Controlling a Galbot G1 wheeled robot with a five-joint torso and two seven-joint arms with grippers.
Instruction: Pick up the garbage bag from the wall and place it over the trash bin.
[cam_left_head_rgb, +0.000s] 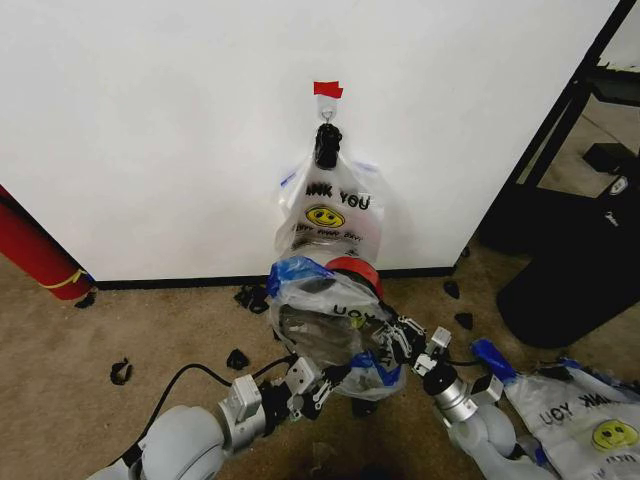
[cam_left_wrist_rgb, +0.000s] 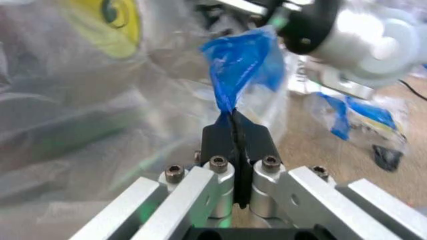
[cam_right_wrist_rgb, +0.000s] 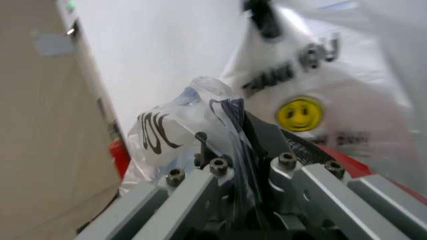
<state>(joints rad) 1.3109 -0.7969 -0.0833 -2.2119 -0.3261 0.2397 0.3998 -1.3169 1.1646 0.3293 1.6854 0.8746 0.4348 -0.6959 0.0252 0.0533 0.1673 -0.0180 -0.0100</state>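
A garbage bag (cam_left_head_rgb: 325, 325), translucent with black print and blue handle strips, is draped over the trash bin (cam_left_head_rgb: 356, 268), of which a red edge shows at the bag's far side. My left gripper (cam_left_head_rgb: 330, 380) is shut on the bag's blue handle strip (cam_left_wrist_rgb: 237, 70) at the near lower side. My right gripper (cam_left_head_rgb: 398, 338) is shut on the bag's plastic (cam_right_wrist_rgb: 200, 115) at the right side. Another bag hangs from a hook (cam_left_head_rgb: 327, 112) on the white wall (cam_left_head_rgb: 150, 130), under a red tape piece (cam_left_head_rgb: 327, 89).
A big black container (cam_left_head_rgb: 575, 270) and a black frame (cam_left_head_rgb: 560, 120) stand at the right. Another printed bag (cam_left_head_rgb: 585, 415) lies on the carpet at the lower right. A red cylinder (cam_left_head_rgb: 35, 250) leans at the left. Black scraps (cam_left_head_rgb: 121, 371) dot the carpet.
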